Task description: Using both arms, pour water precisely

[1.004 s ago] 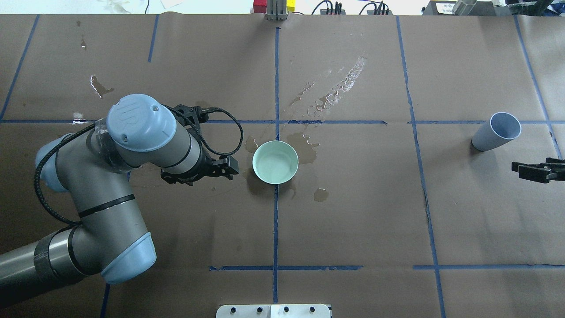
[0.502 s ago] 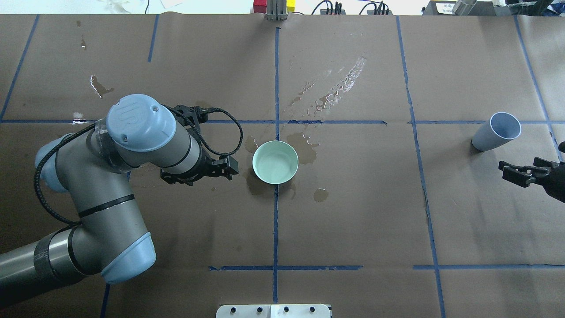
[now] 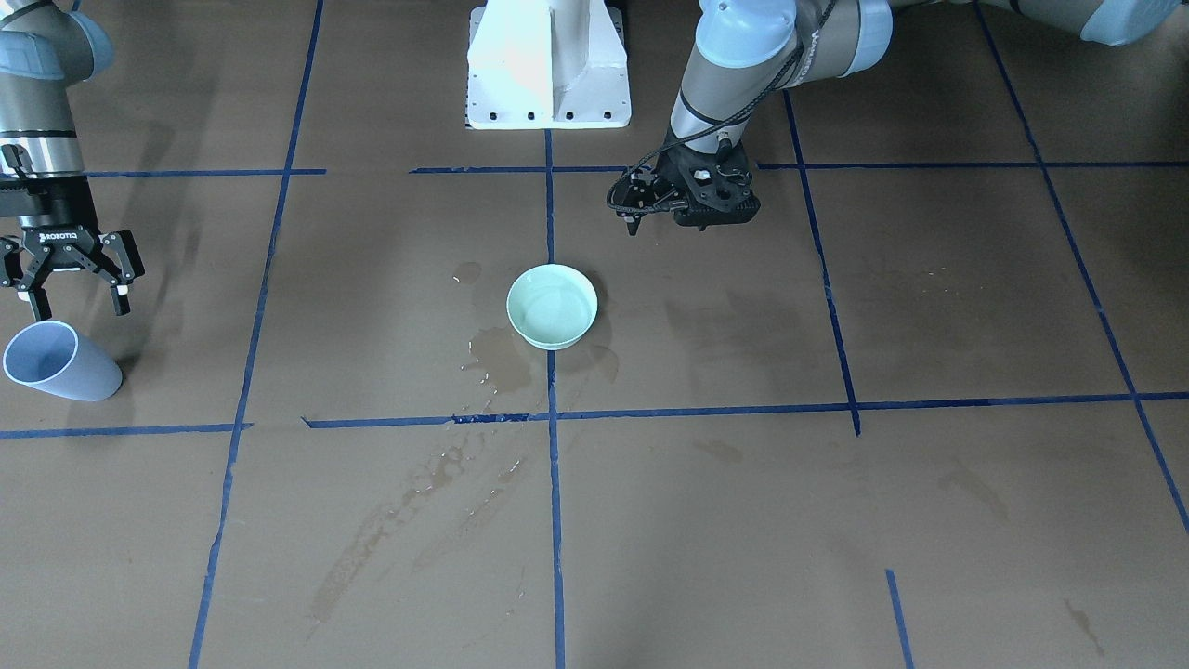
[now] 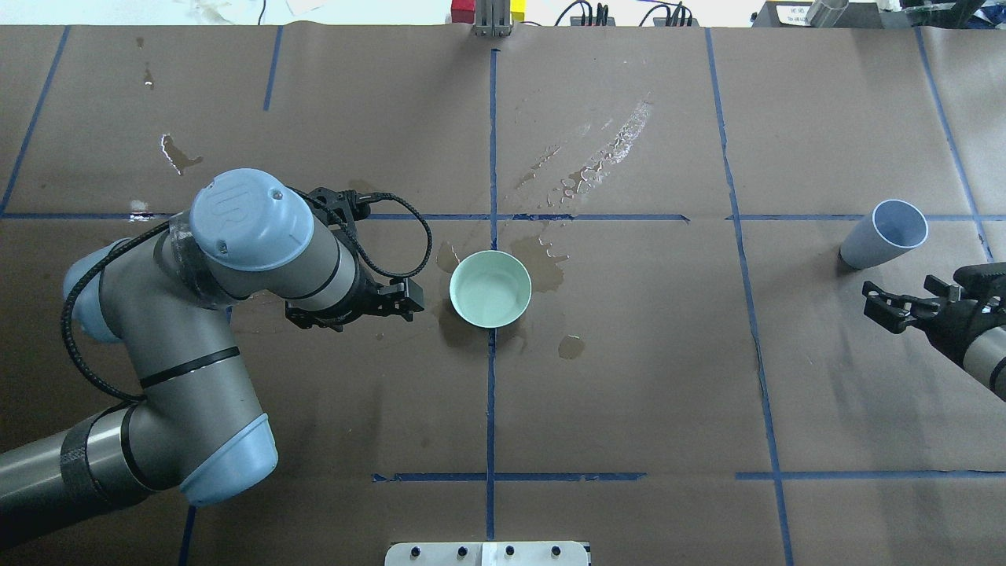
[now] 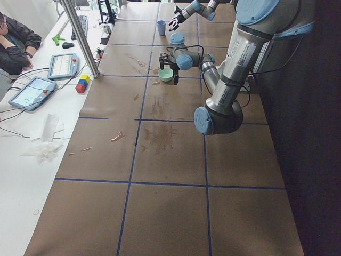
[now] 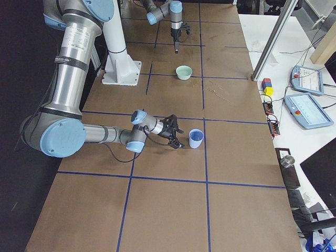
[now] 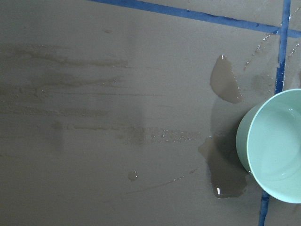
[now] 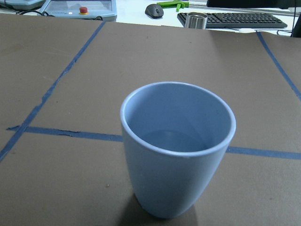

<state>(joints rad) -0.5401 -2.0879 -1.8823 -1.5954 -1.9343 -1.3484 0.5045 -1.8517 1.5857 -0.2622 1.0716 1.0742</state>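
A light-blue cup (image 4: 884, 236) stands at the table's right; the right wrist view shows a little clear water (image 8: 176, 140) in its bottom. A mint-green bowl (image 4: 490, 288) sits at the table's centre. My left gripper (image 4: 413, 299) hangs just left of the bowl without touching it, and its fingers are open and empty. It also shows in the front view (image 3: 634, 221). My right gripper (image 4: 874, 303) is open and empty, a short way on the robot's side of the cup and aimed at it. In the front view it (image 3: 79, 302) sits just above the cup (image 3: 60, 364).
Wet patches and streaks (image 4: 597, 157) mark the brown paper behind the bowl, with puddles (image 7: 225, 84) beside it. The white pedestal base (image 3: 548, 65) stands at the near edge. A metal post (image 4: 493, 20) and coloured blocks are at the far edge.
My right gripper has come in from the right edge, moving left toward the cup. The left arm, the bowl and the cup have not moved.
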